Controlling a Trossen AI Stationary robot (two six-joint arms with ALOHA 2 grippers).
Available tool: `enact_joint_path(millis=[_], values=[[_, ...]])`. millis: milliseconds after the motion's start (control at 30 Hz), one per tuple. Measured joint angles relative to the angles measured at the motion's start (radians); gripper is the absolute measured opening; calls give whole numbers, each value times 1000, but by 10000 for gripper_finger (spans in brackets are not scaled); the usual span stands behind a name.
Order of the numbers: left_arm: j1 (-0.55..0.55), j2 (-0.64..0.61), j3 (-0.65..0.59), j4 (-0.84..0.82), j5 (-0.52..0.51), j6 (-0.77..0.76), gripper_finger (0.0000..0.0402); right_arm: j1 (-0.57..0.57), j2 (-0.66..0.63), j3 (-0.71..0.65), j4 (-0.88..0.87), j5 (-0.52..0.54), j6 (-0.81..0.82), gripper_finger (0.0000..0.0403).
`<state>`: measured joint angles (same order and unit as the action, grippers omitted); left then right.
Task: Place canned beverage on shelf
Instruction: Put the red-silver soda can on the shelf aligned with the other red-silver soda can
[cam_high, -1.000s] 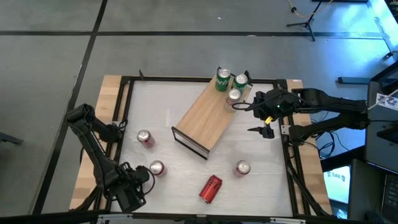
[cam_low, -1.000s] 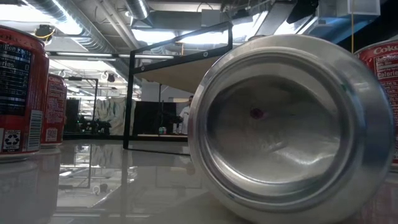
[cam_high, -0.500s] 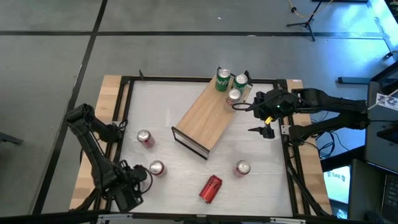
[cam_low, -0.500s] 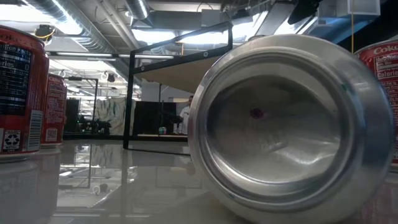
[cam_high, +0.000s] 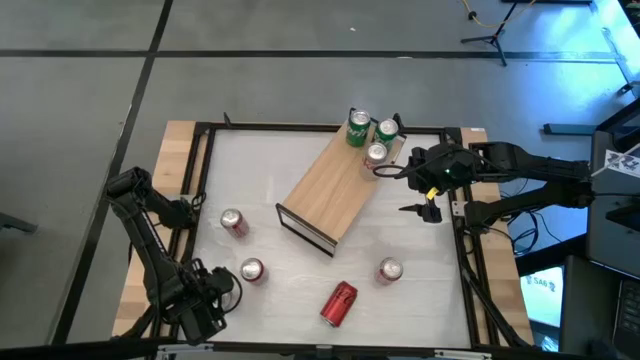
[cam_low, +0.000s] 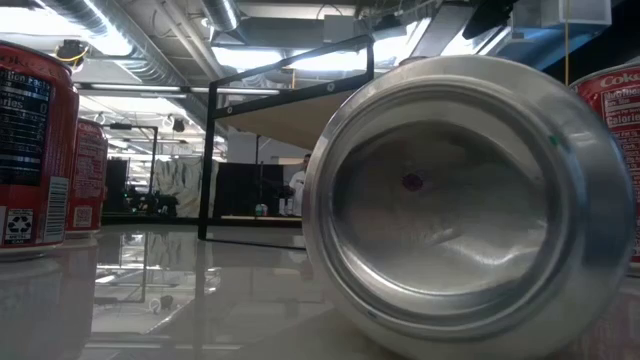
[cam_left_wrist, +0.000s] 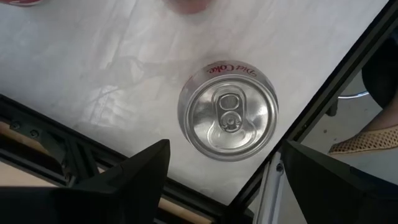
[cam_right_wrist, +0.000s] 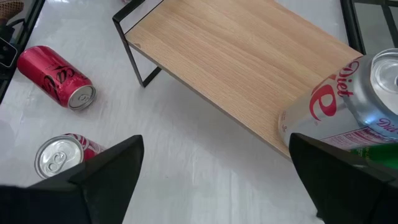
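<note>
The shelf (cam_high: 328, 187) runs diagonally toward the far right corner, three cans at its far end. Right gripper (cam_high: 385, 170), fingers apart, sits beside the silver can (cam_high: 376, 154); left gripper (cam_high: 232, 283), fingers apart, hangs over a Diet Coke can (cam_left_wrist: 227, 118) near the front left corner, its sides hidden

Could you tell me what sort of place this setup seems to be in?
Probably a robotics lab or workshop: the framed table stands on a bare concrete floor, exposed ceiling ducts run overhead, and a tripod stand sits beyond it.

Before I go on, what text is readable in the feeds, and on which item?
"Diet Coke": rim of the silver can under the left claw.
"Die…", partly cut off: side of the silver can on the shelf.
Fine print on the red can, low view: too small to read.
</note>
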<state>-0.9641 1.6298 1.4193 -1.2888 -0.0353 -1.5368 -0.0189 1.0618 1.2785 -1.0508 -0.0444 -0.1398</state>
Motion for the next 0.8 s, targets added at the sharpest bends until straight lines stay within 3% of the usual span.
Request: enact_joint_path(millis=[800], values=[[1,2,-24,37,0,3,298,0,0,0,-8,0,-2,397]])
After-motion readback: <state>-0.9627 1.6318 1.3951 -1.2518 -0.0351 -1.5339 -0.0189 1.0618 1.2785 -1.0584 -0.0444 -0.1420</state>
